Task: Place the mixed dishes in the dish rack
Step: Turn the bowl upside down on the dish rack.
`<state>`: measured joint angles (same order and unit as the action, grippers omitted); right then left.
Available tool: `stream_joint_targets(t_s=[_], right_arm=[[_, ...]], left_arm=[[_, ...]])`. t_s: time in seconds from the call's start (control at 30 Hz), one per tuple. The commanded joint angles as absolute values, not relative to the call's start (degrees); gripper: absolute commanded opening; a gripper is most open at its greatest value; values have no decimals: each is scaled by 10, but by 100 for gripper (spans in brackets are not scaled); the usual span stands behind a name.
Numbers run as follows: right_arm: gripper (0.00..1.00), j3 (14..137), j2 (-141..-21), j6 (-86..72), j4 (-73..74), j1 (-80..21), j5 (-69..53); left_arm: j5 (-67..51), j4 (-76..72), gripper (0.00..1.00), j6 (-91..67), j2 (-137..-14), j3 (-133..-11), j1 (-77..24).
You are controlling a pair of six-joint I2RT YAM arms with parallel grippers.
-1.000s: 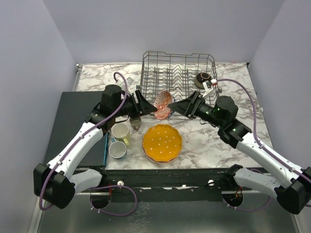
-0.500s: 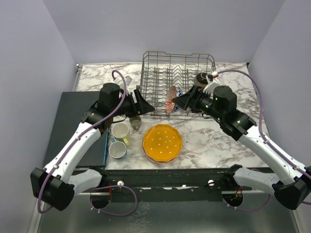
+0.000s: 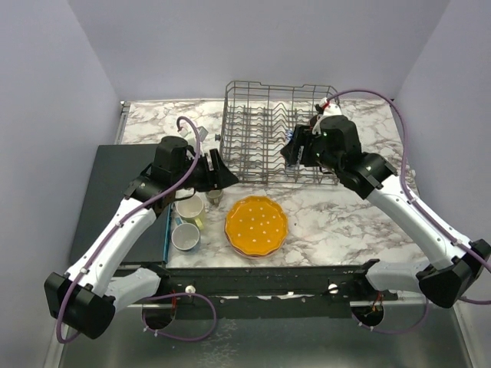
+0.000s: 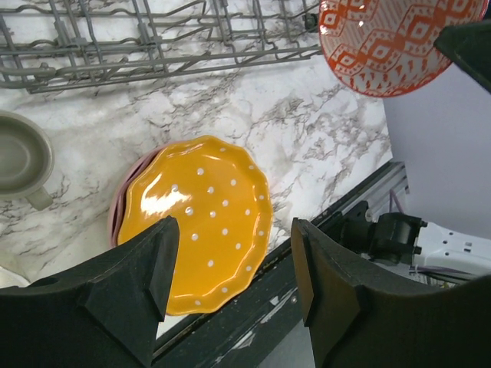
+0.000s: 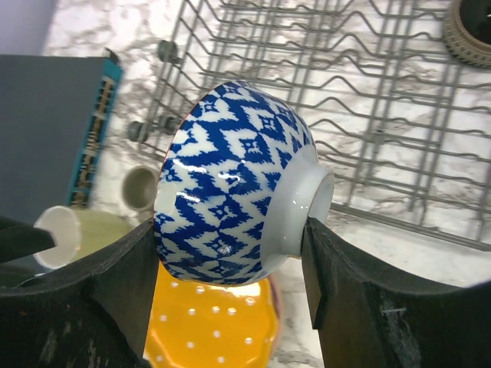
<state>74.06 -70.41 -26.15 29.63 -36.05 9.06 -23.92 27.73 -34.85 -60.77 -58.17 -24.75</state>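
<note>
While right gripper (image 5: 229, 234) clamps patterned bowl (image 5: 230, 188) above dish rack (image 5: 383, 92) | left gripper (image 4: 232, 249) spread

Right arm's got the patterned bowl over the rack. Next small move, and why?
Probably lower it straight down: the right pincer is shut on the bowl, which hangs tipped on its side, seemingly just above the dish rack and not yet resting in its tines.

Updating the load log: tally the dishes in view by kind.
Plates: 2 (orange dotted plate, pink plate under it)
Mugs: 3 (yellow mug, bluish mug, grey mug)
Bowls: 2 (patterned bowl, dark bowl)
Total: 7
</note>
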Motion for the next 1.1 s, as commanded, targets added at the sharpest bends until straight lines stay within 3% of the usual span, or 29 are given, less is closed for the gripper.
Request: stream_joint_targets(t_s=[0.0, 0.63, 1.07], right_arm=[[36, 787, -728, -191, 348, -361, 172], [36, 905, -915, -82, 421, -361, 380], [35, 954, -1055, -27, 423, -340, 439]], left_arm=[[-221, 303, 66, -311, -590, -561, -246], [-249, 307, 71, -256, -571, -504, -247], [-203, 314, 71, -252, -536, -494, -247]])
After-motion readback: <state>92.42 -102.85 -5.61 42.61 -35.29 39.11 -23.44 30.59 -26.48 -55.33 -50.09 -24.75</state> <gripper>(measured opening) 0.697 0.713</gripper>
